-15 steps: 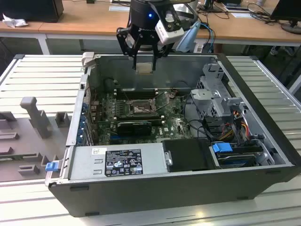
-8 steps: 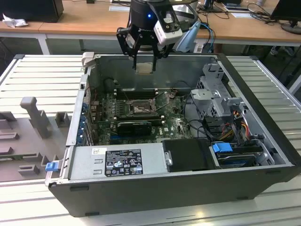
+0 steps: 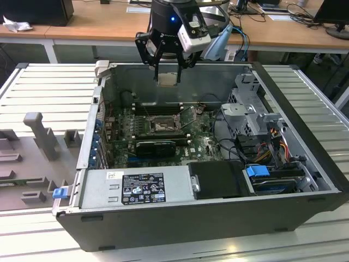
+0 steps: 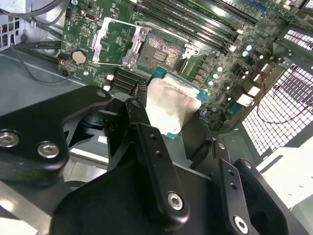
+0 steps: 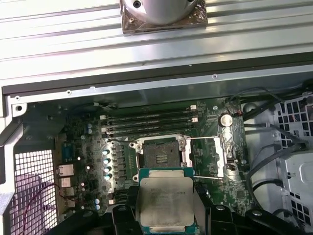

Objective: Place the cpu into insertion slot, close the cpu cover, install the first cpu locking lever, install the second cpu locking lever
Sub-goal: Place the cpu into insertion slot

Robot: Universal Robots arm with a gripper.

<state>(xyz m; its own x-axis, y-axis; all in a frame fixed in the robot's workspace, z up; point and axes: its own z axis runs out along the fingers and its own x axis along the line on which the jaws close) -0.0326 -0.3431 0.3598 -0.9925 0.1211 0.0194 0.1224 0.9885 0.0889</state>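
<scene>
A: Wide look first: a grey slatted bench (image 3: 43, 82) carries everything, and a wooden bench (image 3: 98, 24) runs along the back of the room.

B: The big item on those slats is the open computer case (image 3: 191, 218), lying on its side with its insides facing up.

A: Right. Inside, the power supply (image 3: 136, 188) sits along the near wall. The drive cage (image 3: 248, 117) is on the exterior view's right, with cables (image 3: 272, 139) bunched beside it.

B: The green motherboard (image 3: 202, 144) covers the floor of the case. Long black memory slots (image 5: 149, 122) lie on one side of the socket, a long black card (image 3: 155, 146) on the other.

A: Here's the insertion slot (image 5: 161, 154), its dark contact field showing in both wrist views.

B: And the cpu cover (image 5: 210, 156) is swung open beside the slot, leaving the opening uncovered.

A: Now the arm (image 3: 169, 16). It reaches down over the far wall of the case, the gripper (image 3: 167, 75) pointing downward.

B: The fingers (image 4: 146, 132) are clenched on the cpu (image 5: 165, 200), gripping two opposite edges, and its silver top faces the wrist cameras.

A: In the exterior view the chip hangs in the air, up by the far wall's rim. It's well above the board and apart from the slot.
</scene>
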